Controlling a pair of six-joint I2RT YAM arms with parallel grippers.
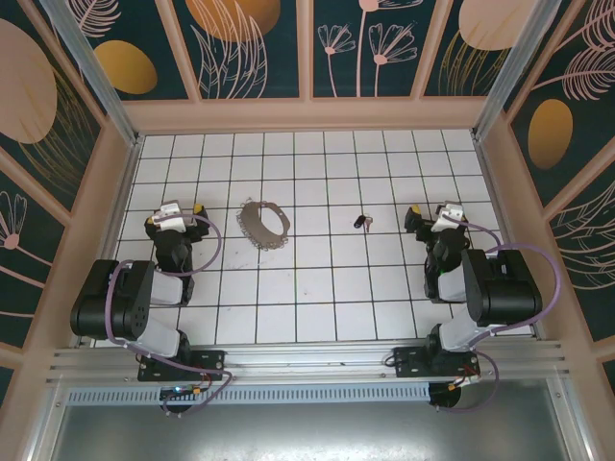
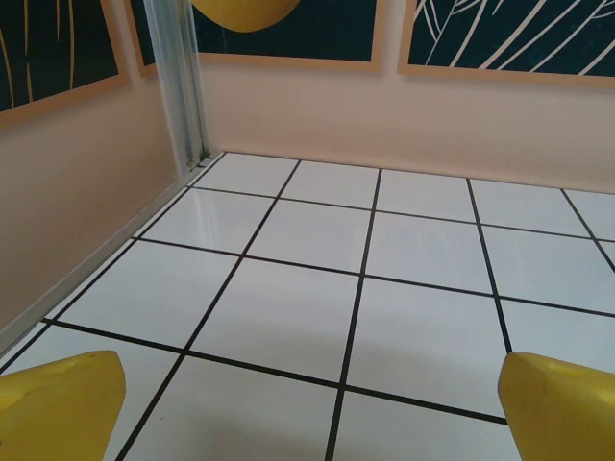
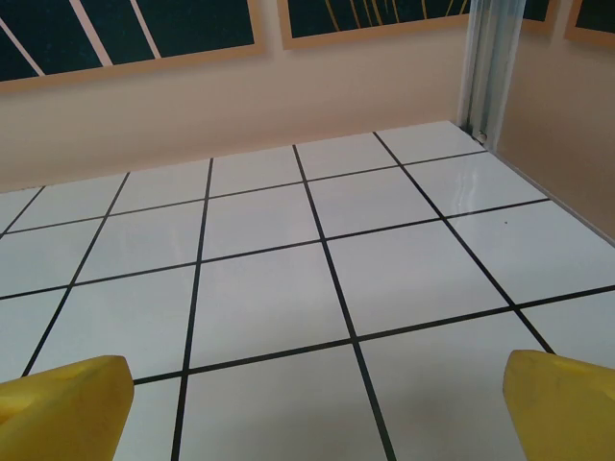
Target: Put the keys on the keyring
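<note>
From the top external view, the white-tiled table (image 1: 317,288) has the keyring (image 1: 264,223) lying flat as a grey loop left of centre, about mid-depth. The keys (image 1: 361,222) sit as a small dark cluster with a reddish spot right of centre, at much the same depth and well apart from the keyring. The left pincer (image 1: 183,207) hangs over the left side of the table, near the keyring and to its left, and the right pincer (image 1: 432,211) hangs over the right side, to the right of the keys. Only plain tiles lie between each pincer and the thing nearest it. Peach walls with dark floral panels (image 1: 255,48) enclose the table on the left, far and right sides.

In the left wrist view, the left pincer (image 2: 309,413) is released, with its yellow fingers (image 2: 58,403) far apart at the bottom corners and nothing between them. Tiles stretch ahead to the far wall (image 2: 384,115), and a metal post (image 2: 183,82) stands in the far left corner.

In the right wrist view, the right pincer (image 3: 312,408) is likewise released, its yellow fingers (image 3: 562,403) spread wide over the tiles. A metal post (image 3: 490,62) stands in the far right corner.
</note>
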